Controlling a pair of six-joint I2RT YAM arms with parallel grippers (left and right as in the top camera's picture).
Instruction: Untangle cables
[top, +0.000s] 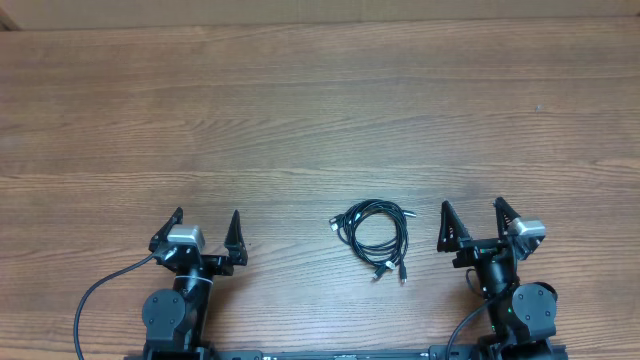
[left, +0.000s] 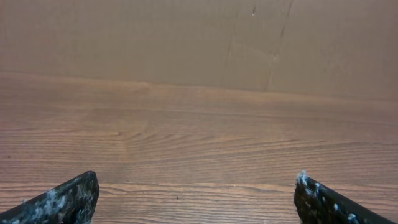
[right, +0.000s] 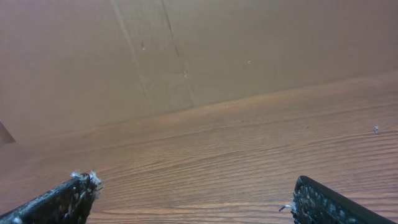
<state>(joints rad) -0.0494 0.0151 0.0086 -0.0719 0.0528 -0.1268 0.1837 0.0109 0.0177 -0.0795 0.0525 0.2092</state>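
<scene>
Status: start of the job, nothing grasped yet by our read. Left gripper (top: 207, 220) sits at the near left of the table (top: 300, 100), jaws spread wide with nothing between them. Its wrist view shows only wood grain and a brown back wall, with the fingertips (left: 68, 199) far apart at the frame corners. Cables (top: 375, 232) lie near the front edge between the two arms, closer to the right one. They form a loose black coil of overlapping loops, with plug ends poking out left, right and at the bottom. We can't tell how many cords there are or where they cross. Right gripper (top: 471, 210) sits just beside the coil on its right, jaws equally wide and empty. Its wrist camera sees only wood and a brown back wall (right: 217, 43). Next move, as we judge it: one arm pins a loop while the other takes a free plug end and pulls outward. Thin cord flat on wood calls for a low, precise pinch. Containers: none in view.
</scene>
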